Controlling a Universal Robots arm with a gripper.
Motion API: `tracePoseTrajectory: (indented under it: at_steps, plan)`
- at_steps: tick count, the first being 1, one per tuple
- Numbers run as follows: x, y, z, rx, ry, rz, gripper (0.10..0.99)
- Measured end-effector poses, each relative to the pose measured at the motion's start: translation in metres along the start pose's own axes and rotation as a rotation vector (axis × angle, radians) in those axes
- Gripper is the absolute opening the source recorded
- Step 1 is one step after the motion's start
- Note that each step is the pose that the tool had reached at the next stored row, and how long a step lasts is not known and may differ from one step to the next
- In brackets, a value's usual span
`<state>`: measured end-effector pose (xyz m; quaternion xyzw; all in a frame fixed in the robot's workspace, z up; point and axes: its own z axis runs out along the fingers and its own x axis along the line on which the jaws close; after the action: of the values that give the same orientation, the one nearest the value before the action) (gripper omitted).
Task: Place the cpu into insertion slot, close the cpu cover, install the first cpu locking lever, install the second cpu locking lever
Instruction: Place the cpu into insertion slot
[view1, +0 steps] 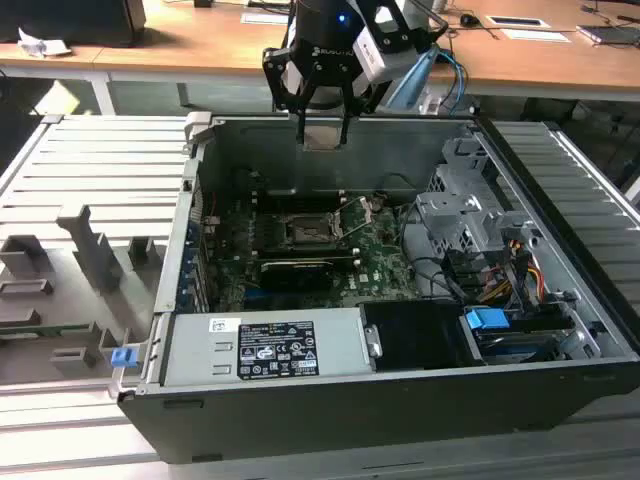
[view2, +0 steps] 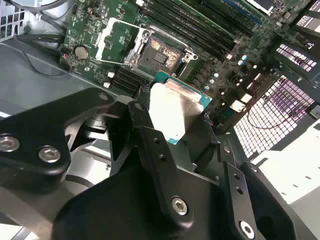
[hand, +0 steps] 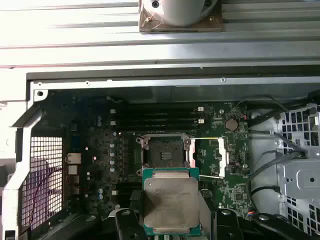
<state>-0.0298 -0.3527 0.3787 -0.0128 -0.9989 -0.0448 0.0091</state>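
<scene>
Holding: the gripper (view1: 322, 118) has its two black fingers (view2: 139, 117) closed on opposite edges of the cpu (view1: 322, 135); in both wrist views no gap shows between finger and chip.
Cpu: flat square chip carried with its silver-grey top (hand: 170, 200) towards the wrist cameras, a green rim showing round the metal.
Position: in the exterior view the cpu hangs over the open case (view1: 300, 420), near its far wall and well above the board (hand: 100, 150); it touches nothing but the fingers.
Slot: the black square slot (hand: 164, 151) is empty, its contact field bare; in the first wrist view it shows just past one edge of the cpu, apart from it.
Cover: the silvery cover (hand: 221, 157) is swung open and lies beside the slot, on the exterior view's right of it, its window over bare board.
Neighbours: long memory slots (hand: 155, 117) run along the slot's far side.
Done: judged from these views, the cpu is picked up and brought over the case, and the socket is open to receive it.
Left: all four named steps; the chip is not seated, the cover is not closed, and with the cover up neither locking lever can be home.
</scene>
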Motion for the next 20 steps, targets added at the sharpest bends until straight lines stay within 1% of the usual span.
tracePoseTrajectory:
  at_steps: [1, 3, 5, 6, 11, 14, 20]
  plan:
    - [0.0000, 0.0000, 0.0000, 0.000, -0.0002, 0.002, 0.529]
    - [0.0000, 0.0000, 0.0000, 0.000, -0.0038, 0.042, 0.529]
    - [0.0000, 0.0000, 0.0001, -0.002, -0.0108, 0.120, 0.529]
    - [0.0000, 0.0000, 0.0002, -0.002, -0.0117, 0.131, 0.529]
    - [0.0000, -0.0003, 0.0027, -0.002, -0.0118, 0.133, 0.529]
    - [-0.0001, -0.0004, 0.0035, -0.003, -0.0161, 0.180, 0.529]
    - [-0.0001, -0.0006, 0.0056, -0.004, -0.0196, 0.219, 0.529]
